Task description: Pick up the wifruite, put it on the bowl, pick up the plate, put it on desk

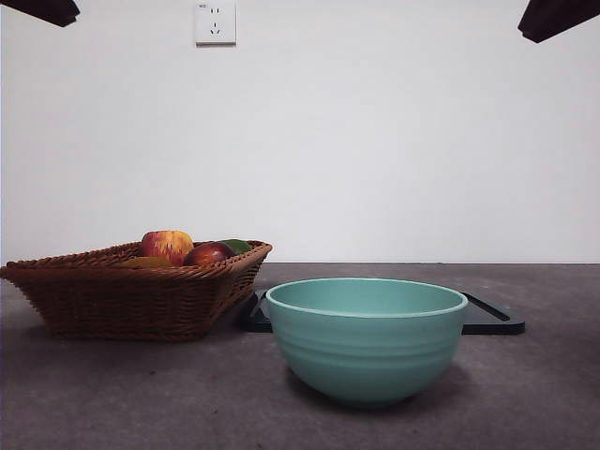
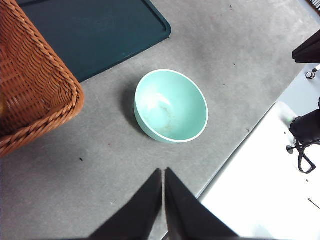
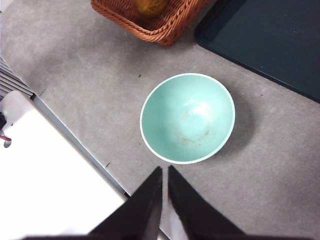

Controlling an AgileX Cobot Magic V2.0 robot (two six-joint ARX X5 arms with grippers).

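The teal-green bowl (image 1: 366,339) stands empty on the desk (image 1: 141,394), in front of the middle. Both wrist views look down into the bowl (image 2: 171,106) (image 3: 187,117). A brown-tan oval fruit, the wifruite (image 3: 150,6), lies in the wicker basket (image 3: 152,22); in the front view only a tan sliver (image 1: 145,262) of it shows. The plate (image 1: 492,321), dark, flat and rectangular, lies behind the bowl. My left gripper (image 2: 163,171) and right gripper (image 3: 165,169) both hang high above the desk, shut on nothing.
The wicker basket (image 1: 131,291) at the left also holds a red-and-yellow apple (image 1: 167,246), a dark red fruit (image 1: 208,253) and something green (image 1: 237,246). Black arm tips (image 1: 42,9) (image 1: 558,17) show at both top corners. The desk's edge (image 2: 235,150) runs near the bowl.
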